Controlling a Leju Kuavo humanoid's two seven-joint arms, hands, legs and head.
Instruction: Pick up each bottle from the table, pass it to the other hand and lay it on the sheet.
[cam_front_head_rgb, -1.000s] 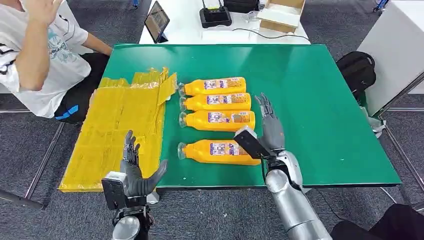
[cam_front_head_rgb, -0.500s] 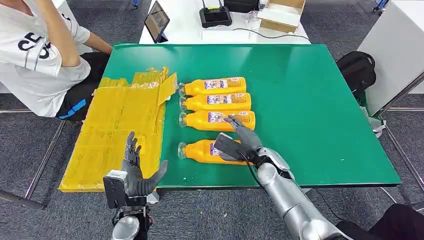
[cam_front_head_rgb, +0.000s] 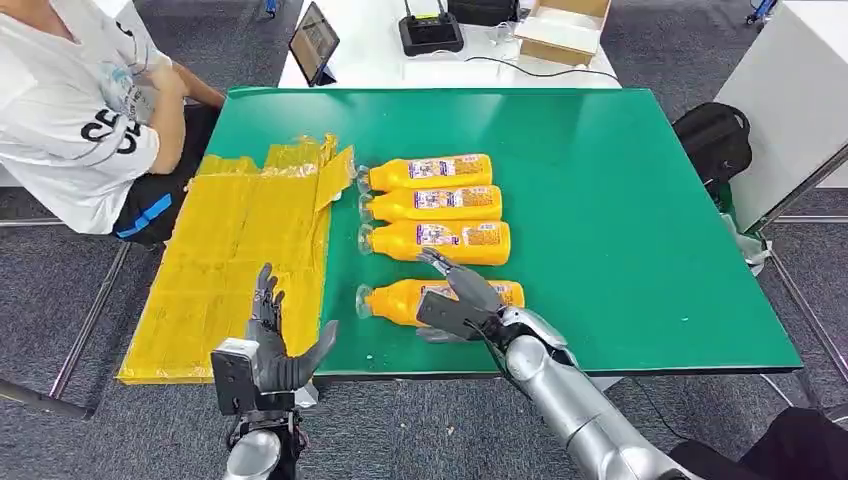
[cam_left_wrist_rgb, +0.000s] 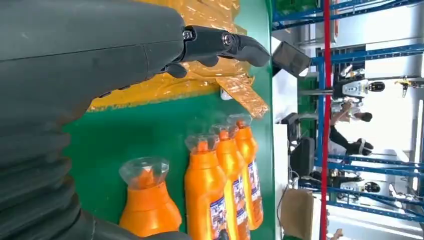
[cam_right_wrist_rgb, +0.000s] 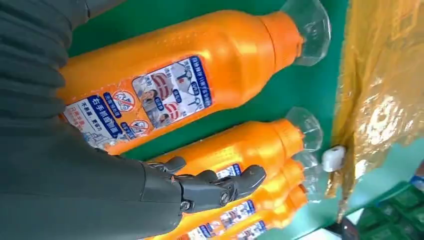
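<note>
Green table top (cam_front_head_rgb: 620, 200) carries four orange bottles lying on their sides in the head view, clear caps toward the yellow sheet (cam_front_head_rgb: 235, 260) that covers the table's left part and hangs over its edge. Three bottles (cam_front_head_rgb: 432, 205) lie close together in a row, and the nearest bottle (cam_front_head_rgb: 400, 300) lies a little apart from them, close to the front edge. The right hand (cam_front_head_rgb: 455, 300) hangs over the middle of that nearest bottle with its fingers spread wide; whether it touches the bottle cannot be told from this view. The left hand (cam_front_head_rgb: 270, 350) is raised at the front edge beside the sheet, palm toward the bottles, fingers apart and holding nothing. A person in a white shirt (cam_front_head_rgb: 70, 110) sits at the far left corner, and a white table (cam_front_head_rgb: 440, 50) behind holds a tablet, a black device and a cardboard box. From the left wrist, the left hand (cam_left_wrist_rgb: 100, 60) shows dark fingers stretched out over the sheet (cam_left_wrist_rgb: 200, 80), with the four bottles (cam_left_wrist_rgb: 220, 185) side by side on the green surface. From the right wrist, the right hand (cam_right_wrist_rgb: 190, 190) has its fingers extended above the row of bottles, the nearest bottle (cam_right_wrist_rgb: 185, 85) lying unheld just beside the grey cover, its clear cap toward the sheet (cam_right_wrist_rgb: 380, 90).
</note>
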